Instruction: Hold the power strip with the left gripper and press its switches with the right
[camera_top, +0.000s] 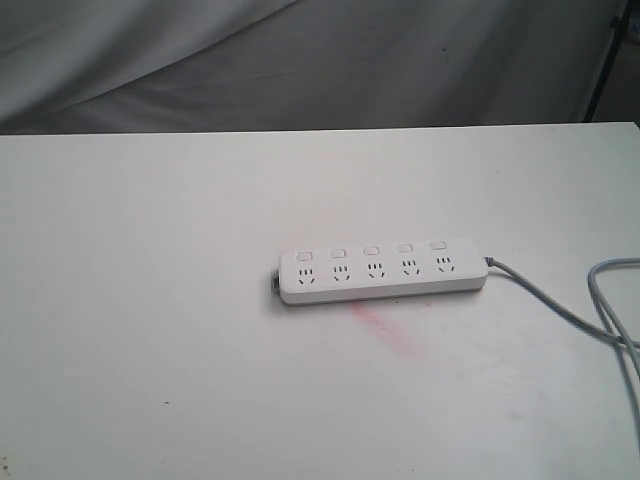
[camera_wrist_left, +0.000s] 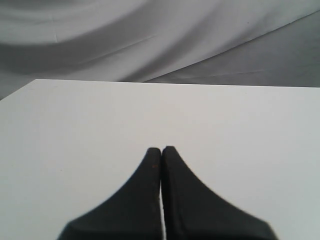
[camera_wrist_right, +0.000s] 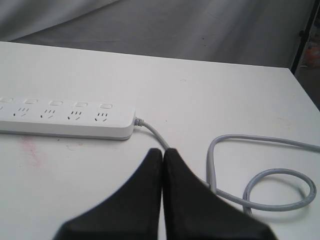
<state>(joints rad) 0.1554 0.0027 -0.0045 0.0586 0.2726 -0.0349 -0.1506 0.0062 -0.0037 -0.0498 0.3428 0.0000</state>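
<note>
**A:** What sits nearest the lenses?

**B:** The claws themselves. The left gripper (camera_wrist_left: 161, 150) has its two black jaws pressed tip to tip with nothing between them, above the bare white table (camera_wrist_left: 75, 130). The right gripper (camera_wrist_right: 162, 151) is closed the same way and is empty too.

**A:** And just past the right one?

**B:** The grey cable (camera_wrist_right: 210, 162). It lies in a loop on the table beside the jaws, then runs past their tips into the end of the power strip (camera_wrist_right: 65, 120). The claw is clear of the strip.

**A:** Where is the strip in the exterior view?

**B:** A little right of centre in the frame. It lies flat across the picture with its sockets up. Its five switches (camera_top: 371, 251) run in a row along the far edge, one behind each socket. The cable leaves the strip's right end and trails off at the right edge of the frame. A faint pink smear (camera_top: 380, 325) marks the table just in front of the strip.

**A:** Farther back?

**B:** The table's far edge comes next. Beyond it, creased grey cloth (camera_top: 300, 60) fills the top of the frame. A dark pole (camera_top: 603, 70) slants through the upper right corner.
</note>
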